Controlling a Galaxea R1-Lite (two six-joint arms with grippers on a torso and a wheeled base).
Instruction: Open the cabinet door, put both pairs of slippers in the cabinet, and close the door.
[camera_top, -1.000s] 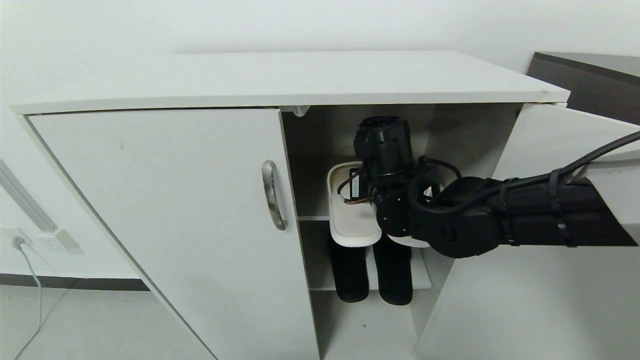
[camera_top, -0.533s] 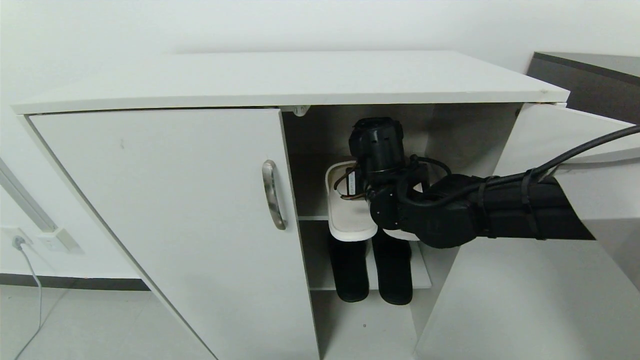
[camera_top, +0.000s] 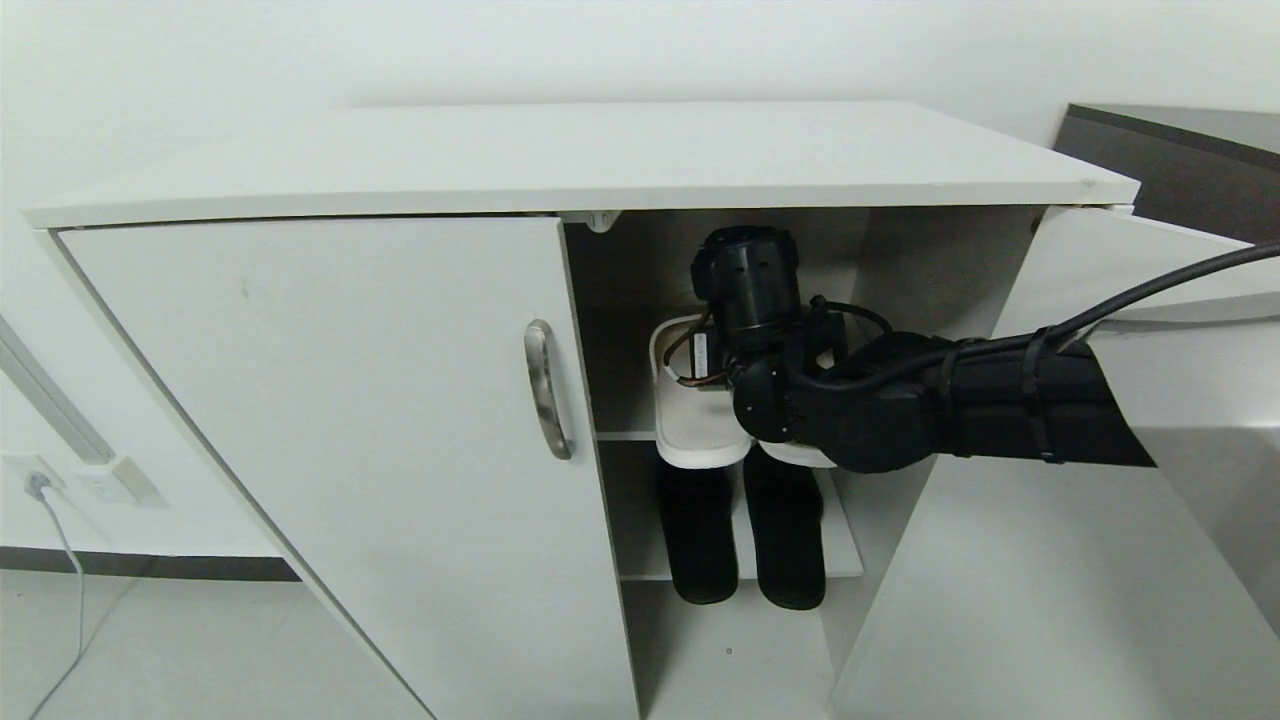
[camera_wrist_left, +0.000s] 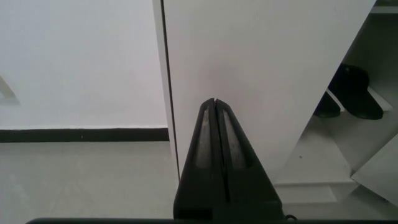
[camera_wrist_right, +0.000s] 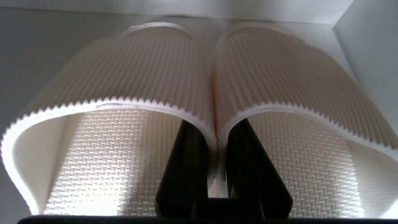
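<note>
White wall behind a white cabinet (camera_top: 600, 150), right door (camera_top: 1050, 580) swung open; the right gripper (camera_wrist_right: 215, 163) pinches the ribbed cream slippers (camera_top: 693, 432) together over the upper shelf; black slippers (camera_top: 742, 552) lie on the shelf below; the left gripper (camera_wrist_left: 214, 124), fingers pressed together, faces the closed left door (camera_top: 330, 420).

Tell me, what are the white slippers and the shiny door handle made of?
The white slippers look like soft foam or rubber, matte, with ridged straps and a woven-pattern footbed. The door handle looks like brushed metal: grey with a dull sheen.
</note>
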